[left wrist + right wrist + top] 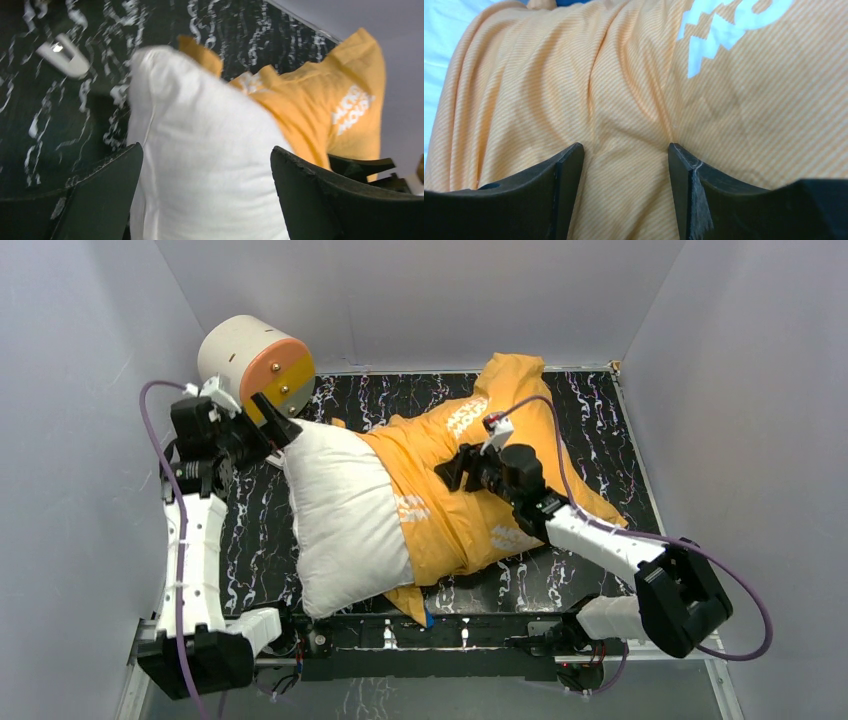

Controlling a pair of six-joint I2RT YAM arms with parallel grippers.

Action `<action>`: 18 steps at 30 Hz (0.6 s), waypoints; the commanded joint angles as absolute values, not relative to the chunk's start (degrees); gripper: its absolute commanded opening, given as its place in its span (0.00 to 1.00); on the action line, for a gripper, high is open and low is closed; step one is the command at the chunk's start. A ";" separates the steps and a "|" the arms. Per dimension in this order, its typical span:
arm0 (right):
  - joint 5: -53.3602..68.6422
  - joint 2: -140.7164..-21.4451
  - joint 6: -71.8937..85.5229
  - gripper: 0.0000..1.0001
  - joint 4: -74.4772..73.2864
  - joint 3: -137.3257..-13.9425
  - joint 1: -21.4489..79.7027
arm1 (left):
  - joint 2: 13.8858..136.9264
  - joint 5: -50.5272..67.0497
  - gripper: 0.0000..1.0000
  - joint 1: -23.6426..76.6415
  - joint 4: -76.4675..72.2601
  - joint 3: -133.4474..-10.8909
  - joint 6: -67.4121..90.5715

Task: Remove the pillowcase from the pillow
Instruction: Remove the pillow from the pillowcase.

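Judging the task about half done | pillow (340, 510) bare at 9 o'clock, its 3 o'clock half inside the case (470, 510), mid-counter (590, 430) | left tool (272, 418) wide open, empty, at pillow's 10 o'clock corner | right tool (452, 472) parted over case fabric, I see no pinch | remaining: slide case off.

White pillow (345, 520), orange-yellow pillowcase (440, 525)

1. A black tabletop (610, 420) with white marble veining fills the middle of the frame.
2. A plump white pillow (340, 520) lies left of centre, its right part inside an orange-yellow pillowcase (470, 490) that reaches the upper right.
3. A cream cylinder (255, 365) sits at the upper-left corner.
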State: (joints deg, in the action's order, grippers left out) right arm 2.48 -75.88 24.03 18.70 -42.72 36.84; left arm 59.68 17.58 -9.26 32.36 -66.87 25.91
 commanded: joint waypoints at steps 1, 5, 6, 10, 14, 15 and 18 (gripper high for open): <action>0.50 -75.57 27.29 0.71 21.80 -26.95 37.46 | 71.36 32.71 0.98 -6.10 29.54 -76.88 18.54; -3.82 -71.46 29.74 0.72 26.10 -20.99 37.64 | 76.24 24.07 0.98 2.43 30.70 -77.61 17.58; -4.29 -70.66 30.14 0.72 25.99 -20.47 37.62 | 76.17 25.90 0.98 2.92 29.04 -76.75 17.71; -2.99 -67.56 29.47 0.74 23.76 -21.53 37.75 | 80.11 29.73 0.98 8.67 34.50 -77.80 11.88; -3.14 -64.43 26.09 0.75 17.43 -27.83 37.75 | 77.75 24.22 0.51 10.71 37.67 -72.76 9.98; -3.60 -63.78 25.28 0.76 14.92 -31.31 37.72 | 75.78 23.24 0.35 10.72 36.51 -71.01 10.25; -5.77 -64.09 22.66 0.77 6.87 -41.54 37.72 | 71.49 24.00 0.00 10.88 33.74 -67.43 10.69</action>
